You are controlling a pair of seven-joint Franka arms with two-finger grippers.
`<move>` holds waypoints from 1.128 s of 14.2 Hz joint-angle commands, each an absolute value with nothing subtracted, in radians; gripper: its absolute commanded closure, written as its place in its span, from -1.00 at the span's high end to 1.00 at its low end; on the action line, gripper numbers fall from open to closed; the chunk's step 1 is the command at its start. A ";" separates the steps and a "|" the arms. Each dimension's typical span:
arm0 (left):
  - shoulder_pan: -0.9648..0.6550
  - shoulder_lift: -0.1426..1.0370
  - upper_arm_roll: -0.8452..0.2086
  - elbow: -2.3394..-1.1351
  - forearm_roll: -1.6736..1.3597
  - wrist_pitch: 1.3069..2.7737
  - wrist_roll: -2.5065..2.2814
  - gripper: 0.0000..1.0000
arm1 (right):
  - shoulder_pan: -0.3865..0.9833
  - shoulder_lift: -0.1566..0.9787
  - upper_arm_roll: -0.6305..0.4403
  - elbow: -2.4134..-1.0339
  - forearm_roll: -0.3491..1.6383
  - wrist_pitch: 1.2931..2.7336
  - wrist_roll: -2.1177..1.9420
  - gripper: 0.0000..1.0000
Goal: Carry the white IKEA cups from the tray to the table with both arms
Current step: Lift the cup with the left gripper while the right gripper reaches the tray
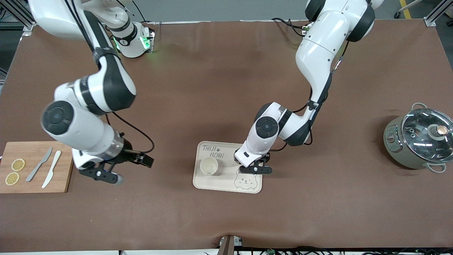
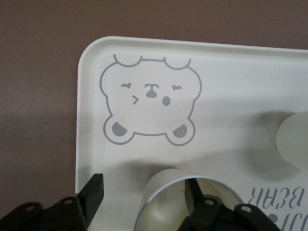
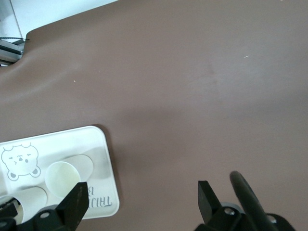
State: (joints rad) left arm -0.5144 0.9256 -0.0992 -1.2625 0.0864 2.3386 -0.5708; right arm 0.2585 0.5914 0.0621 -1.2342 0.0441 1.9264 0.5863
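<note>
Fingers (image 2: 96,192) of the left gripper (image 1: 255,169) straddle one cup's (image 2: 168,202) rim on the tray (image 1: 212,182); second cup (image 1: 208,165) close by. Right gripper (image 1: 106,173) gapes empty over the tabletop (image 1: 226,88), moving.

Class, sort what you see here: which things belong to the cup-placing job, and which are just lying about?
Job: two small cream-white handleless cups on the cream rectangular bear tray; left gripper at the second cup; right gripper, open.

Lying about: wooden cutting board, lemon slices, two knives, grey lidded pot.
</note>
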 commanded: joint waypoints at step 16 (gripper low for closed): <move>-0.186 0.422 -0.196 -1.717 0.088 2.199 -0.177 -1.00 | 0.396 0.807 0.049 -1.166 -0.017 2.118 0.775 1.00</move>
State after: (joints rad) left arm -0.3286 0.5856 -0.1211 -1.4694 0.1072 2.1085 -0.3073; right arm 0.3798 0.7790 0.0587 -1.1939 0.0103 2.1113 0.7399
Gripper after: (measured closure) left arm 0.943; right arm 0.000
